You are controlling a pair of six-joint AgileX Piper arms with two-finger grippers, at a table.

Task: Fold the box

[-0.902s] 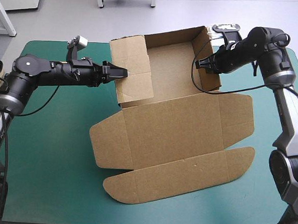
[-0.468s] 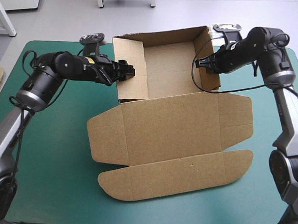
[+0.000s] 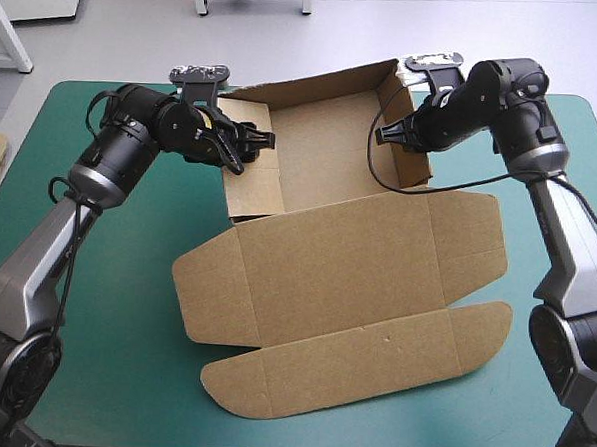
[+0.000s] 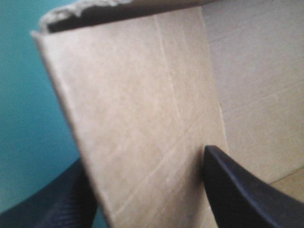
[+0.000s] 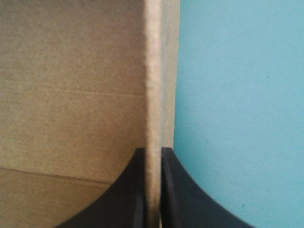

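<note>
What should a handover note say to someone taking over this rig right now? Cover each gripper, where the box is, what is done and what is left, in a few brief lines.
Left gripper: open, its fingers astride the left wall of the box.
Right gripper: shut on the box, pinching the top edge of the right wall.
The box sits on the teal-green cover, tray part toward the far edge, with the lid flat toward the near edge.
Done: back wall and both side walls are raised.
Left: probably tucking the side walls so they stand unheld.
</note>
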